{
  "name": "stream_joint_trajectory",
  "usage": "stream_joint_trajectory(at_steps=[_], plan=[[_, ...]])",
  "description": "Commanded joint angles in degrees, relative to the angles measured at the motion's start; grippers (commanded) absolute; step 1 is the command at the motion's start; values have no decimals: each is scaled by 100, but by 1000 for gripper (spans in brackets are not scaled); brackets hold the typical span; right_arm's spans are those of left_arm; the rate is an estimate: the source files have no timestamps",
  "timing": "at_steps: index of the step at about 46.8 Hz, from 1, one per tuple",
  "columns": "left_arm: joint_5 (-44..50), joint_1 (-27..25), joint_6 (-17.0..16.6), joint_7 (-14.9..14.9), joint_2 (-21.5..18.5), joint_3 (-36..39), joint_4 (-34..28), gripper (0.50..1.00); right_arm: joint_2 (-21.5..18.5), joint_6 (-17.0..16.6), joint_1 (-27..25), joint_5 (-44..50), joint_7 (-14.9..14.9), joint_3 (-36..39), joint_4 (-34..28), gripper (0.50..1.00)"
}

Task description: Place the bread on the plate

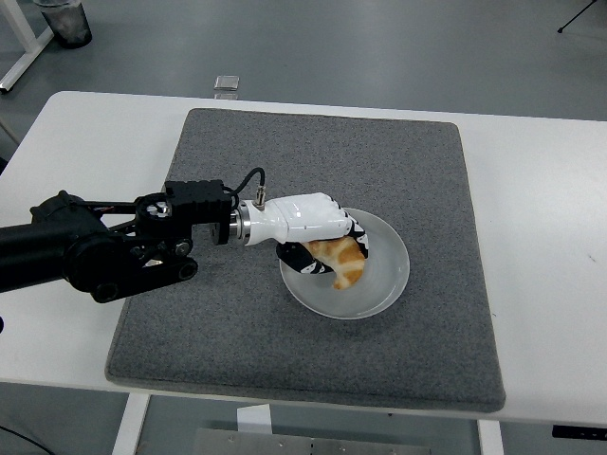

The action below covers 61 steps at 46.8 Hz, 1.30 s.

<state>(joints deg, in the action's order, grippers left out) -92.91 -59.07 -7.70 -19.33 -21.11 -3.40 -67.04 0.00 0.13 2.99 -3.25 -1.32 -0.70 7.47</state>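
The bread (344, 262) is a golden croissant, lying in the white plate (391, 281) at the middle of the grey mat (379, 161). My left hand (332, 248) reaches in from the left with its white back over the plate's left rim. Its black-and-white fingers (358, 239) are curled around the croissant's upper part. The croissant's lower tip points down onto the plate's floor. My right arm is out of view.
The mat covers most of the white table (541, 218). A small silver object (226, 82) lies beyond the table's far edge. A dark bin (63, 21) stands on the floor at the top left.
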Motion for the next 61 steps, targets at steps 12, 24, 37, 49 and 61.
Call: stream_joint_trajectory(at_steps=[12, 24, 37, 49, 61], plan=[[914, 54, -64, -62, -16, -55, -11, 964, 0, 5, 0, 0, 0, 0, 0, 952], [1187, 45, -56, -80, -68, -82, -99, 992, 0, 5, 0, 0, 0, 0, 0, 952], [2267, 45, -29, -97, -455, -336, -476, 994, 0, 5, 0, 0, 0, 0, 0, 952], [4490, 36, 155, -89, -745, -574, -503, 994, 0, 5, 0, 0, 0, 0, 0, 954], [6513, 36, 1341, -54, -939, -767, 243, 994, 0, -4, 0, 0, 0, 0, 0, 952]])
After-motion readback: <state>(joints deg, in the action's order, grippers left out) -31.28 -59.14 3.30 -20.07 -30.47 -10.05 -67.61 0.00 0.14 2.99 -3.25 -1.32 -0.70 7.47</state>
